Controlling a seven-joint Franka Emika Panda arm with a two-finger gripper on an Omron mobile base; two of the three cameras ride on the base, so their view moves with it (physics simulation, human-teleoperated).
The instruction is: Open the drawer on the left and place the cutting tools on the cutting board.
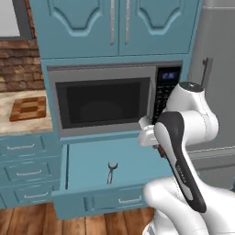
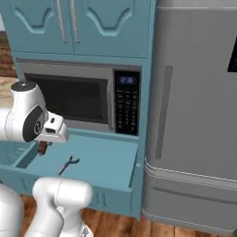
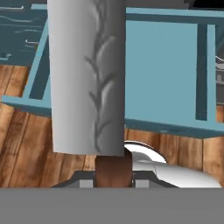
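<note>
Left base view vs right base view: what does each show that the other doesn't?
Left base view alone: the cutting board on the counter and the narrower stacked drawers. Right base view alone: more of the fridge front. Both: the brown handle of the knife below the hand, open drawer, forked tool lying in it, microwave.

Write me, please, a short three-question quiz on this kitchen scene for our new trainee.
1. True or false: the drawer under the microwave is open.
2. Which cutting tool do the fingers hold: A the knife, B the forked tool?
3. Fill in: the cutting board lies on the ___ left of the microwave.

Key: 1 true; 2 A, the forked tool lies in the drawer; 3 counter.
</note>
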